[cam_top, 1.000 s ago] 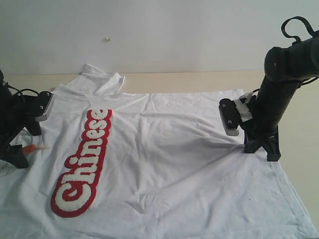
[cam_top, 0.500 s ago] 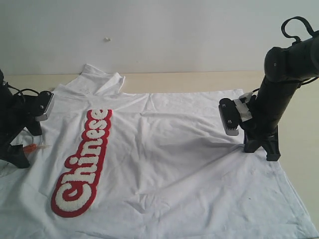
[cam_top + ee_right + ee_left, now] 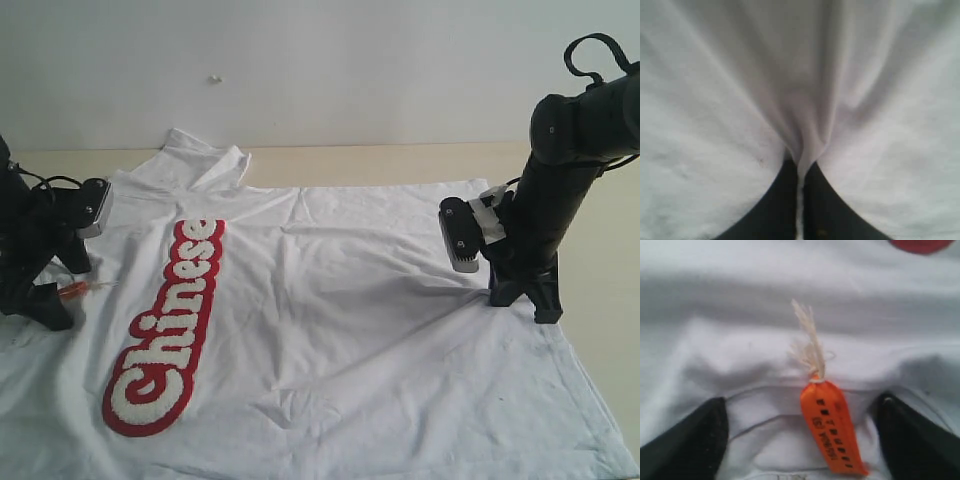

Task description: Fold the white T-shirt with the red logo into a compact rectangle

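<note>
The white T-shirt (image 3: 380,330) lies spread face up across the table, with the red logo (image 3: 165,325) running along its left part. My left gripper (image 3: 62,290) stands at the shirt's left edge, open. Its fingers (image 3: 695,440) are wide apart on either side of the ribbed neck and the orange neck tag (image 3: 832,430). A sliver of the red logo (image 3: 920,244) shows beyond. The tag (image 3: 72,291) pokes out beside that gripper. At the shirt's right edge my right gripper (image 3: 525,300) is shut, and a ridge of white T-shirt (image 3: 805,130) is pinched between the jaws of the right gripper (image 3: 801,185).
One sleeve (image 3: 205,160) lies crumpled at the back left. A strip of bare beige table (image 3: 400,160) runs behind the shirt, against a white wall. More table (image 3: 610,300) shows to the right of the right arm. The shirt's front part runs out of view.
My left gripper has shifted slightly right and toward the back, and the orange tag has moved with it. The right arm has not moved.
</note>
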Motion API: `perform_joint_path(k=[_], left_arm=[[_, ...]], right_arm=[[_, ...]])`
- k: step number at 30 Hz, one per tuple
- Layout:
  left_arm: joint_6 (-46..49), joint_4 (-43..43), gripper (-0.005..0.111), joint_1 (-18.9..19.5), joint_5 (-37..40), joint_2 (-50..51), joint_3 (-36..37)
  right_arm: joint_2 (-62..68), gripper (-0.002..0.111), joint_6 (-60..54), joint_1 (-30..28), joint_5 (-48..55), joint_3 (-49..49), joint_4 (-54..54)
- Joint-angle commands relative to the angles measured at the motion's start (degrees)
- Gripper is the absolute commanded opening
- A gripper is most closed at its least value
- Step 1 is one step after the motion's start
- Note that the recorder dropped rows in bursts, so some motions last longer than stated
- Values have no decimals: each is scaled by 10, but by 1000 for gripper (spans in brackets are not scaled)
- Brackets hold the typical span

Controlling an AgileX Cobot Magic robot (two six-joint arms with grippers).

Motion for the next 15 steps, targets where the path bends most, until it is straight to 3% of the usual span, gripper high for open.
perform_joint_path(k=[1,3,4,10,15], left_arm=[[0,27,38,-2,22,19,9],[0,54,5,-2,34,19,9],[2,69,1,-2,41,19,9],[-38,156,3,0,58,18,9],[-43,167,3,15,56,6,9]], right_arm=[[38,0,-2,-1,-51,15,-6],[38,0,-2,-1,-51,15,-6],[38,0,-2,-1,-51,15,-6],[38,0,-2,-1,-51,15,-6],[35,0,-1,-1,-49,15,-9]])
